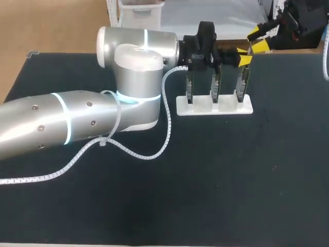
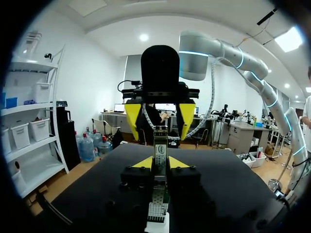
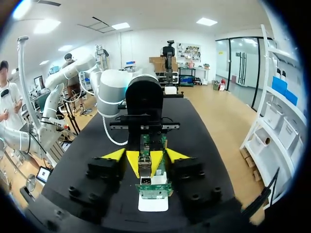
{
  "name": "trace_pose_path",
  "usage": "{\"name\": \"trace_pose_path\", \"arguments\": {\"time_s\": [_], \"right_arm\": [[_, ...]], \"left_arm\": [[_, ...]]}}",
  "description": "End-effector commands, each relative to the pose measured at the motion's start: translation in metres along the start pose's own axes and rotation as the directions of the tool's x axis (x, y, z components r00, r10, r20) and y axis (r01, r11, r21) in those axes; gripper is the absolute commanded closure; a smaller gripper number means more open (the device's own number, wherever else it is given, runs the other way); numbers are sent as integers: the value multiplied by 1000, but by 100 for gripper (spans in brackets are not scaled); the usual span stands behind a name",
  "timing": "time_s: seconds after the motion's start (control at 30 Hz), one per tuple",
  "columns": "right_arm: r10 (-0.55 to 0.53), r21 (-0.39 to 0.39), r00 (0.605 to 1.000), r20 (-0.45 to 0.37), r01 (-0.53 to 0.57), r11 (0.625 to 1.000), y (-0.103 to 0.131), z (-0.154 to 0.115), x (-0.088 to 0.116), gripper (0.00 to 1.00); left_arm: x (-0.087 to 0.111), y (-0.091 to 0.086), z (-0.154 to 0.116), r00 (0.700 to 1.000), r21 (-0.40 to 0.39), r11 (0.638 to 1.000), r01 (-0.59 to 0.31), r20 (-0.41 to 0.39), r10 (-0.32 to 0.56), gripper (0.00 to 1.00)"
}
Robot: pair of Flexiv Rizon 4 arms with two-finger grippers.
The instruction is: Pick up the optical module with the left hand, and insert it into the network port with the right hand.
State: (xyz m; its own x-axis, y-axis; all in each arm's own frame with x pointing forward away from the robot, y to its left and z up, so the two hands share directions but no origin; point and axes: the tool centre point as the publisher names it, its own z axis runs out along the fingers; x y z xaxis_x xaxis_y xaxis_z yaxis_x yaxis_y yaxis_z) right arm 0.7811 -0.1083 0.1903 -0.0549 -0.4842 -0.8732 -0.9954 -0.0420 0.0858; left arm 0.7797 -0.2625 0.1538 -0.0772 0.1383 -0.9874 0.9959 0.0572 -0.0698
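The optical module is a slim metal bar with a printed label. My left gripper is shut on it, holding it above the boards in the white rack. Facing it, my right gripper is open. Its yellow fingers stand wide on either side of the module without touching it. Just under the right gripper, a green board with a metal network port stands in the rack. In the head view the left gripper and right gripper meet over the rack, with the module's silver end showing between their fingertips.
The white rack holds three upright boards at the far middle of the black table. My left arm lies across the table's left half, and its white spiral cable trails over the mat.
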Motion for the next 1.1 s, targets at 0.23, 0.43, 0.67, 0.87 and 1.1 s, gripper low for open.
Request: {"name": "trace_pose_path", "arguments": {"time_s": [0.23, 0.43, 0.67, 0.87, 1.1], "right_arm": [[3, 1, 1000, -6, -3, 1000, 3, 3, 0, 100], [2, -3, 1000, -3, -2, 1000, 4, 4, 1, 100], [1, -2, 1000, -1, -1, 1000, 5, 4, 1, 100], [2, -2, 1000, -2, -2, 1000, 6, 4, 2, 100], [-1, -4, 1000, 1, 1, 1000, 5, 4, 3, 100]], "left_arm": [[0, 0, 0, 1000, -2, 1000, -1, 1, 1, 100], [0, 0, 0, 1000, -2, 1000, -1, 1, 1, 100], [0, 0, 0, 1000, -2, 1000, -1, 1, 1, 0], [1, 0, -1, 1000, -6, 1000, 2, 0, -2, 0], [-3, 3, -11, 999, -27, 1000, -6, -35, 5, 0]]}}
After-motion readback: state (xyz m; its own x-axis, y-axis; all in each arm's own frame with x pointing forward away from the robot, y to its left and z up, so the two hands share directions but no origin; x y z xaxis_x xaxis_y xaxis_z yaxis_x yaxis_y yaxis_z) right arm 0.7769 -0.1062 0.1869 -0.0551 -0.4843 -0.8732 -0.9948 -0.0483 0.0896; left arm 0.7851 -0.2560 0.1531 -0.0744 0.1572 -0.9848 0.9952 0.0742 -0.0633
